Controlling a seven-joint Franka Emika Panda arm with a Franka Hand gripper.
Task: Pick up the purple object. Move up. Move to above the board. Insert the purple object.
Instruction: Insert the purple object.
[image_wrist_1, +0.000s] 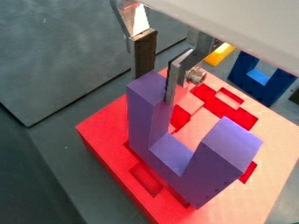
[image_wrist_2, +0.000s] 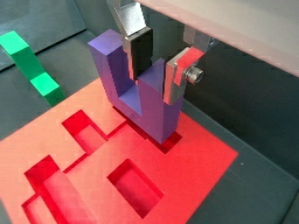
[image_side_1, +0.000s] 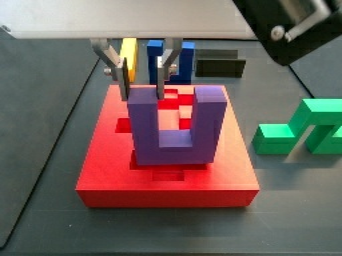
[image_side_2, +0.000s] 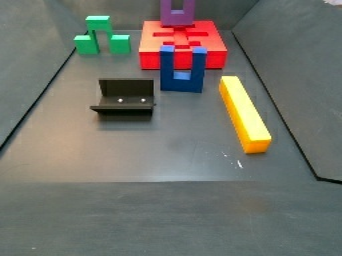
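The purple object (image_wrist_1: 198, 153) (image_wrist_2: 140, 101) (image_side_1: 174, 140) is held upright above the board (image_wrist_1: 111, 131) (image_wrist_2: 187, 175) (image_side_1: 160, 185), prongs up, with its base bar above one of the brighter red recesses. My gripper (image_wrist_1: 162, 74) (image_wrist_2: 158, 70) (image_side_1: 143, 88) comes down from above onto the top of one prong. One dark pad sits inside the U and the silver finger outside, both close against the prong. The other prong is free. In a side view the purple object (image_side_2: 175, 12) shows at the far end above the board (image_side_2: 207, 50), and the gripper is cut off there.
A blue U-shaped block (image_side_2: 181, 68) (image_wrist_1: 260, 74) stands just off the board's edge. A long yellow bar (image_side_2: 243, 110) lies beside it. A green stepped block (image_side_2: 98, 38) (image_wrist_2: 30, 61) (image_side_1: 301, 135) stands off another side. The fixture (image_side_2: 123, 98) is on the grey floor.
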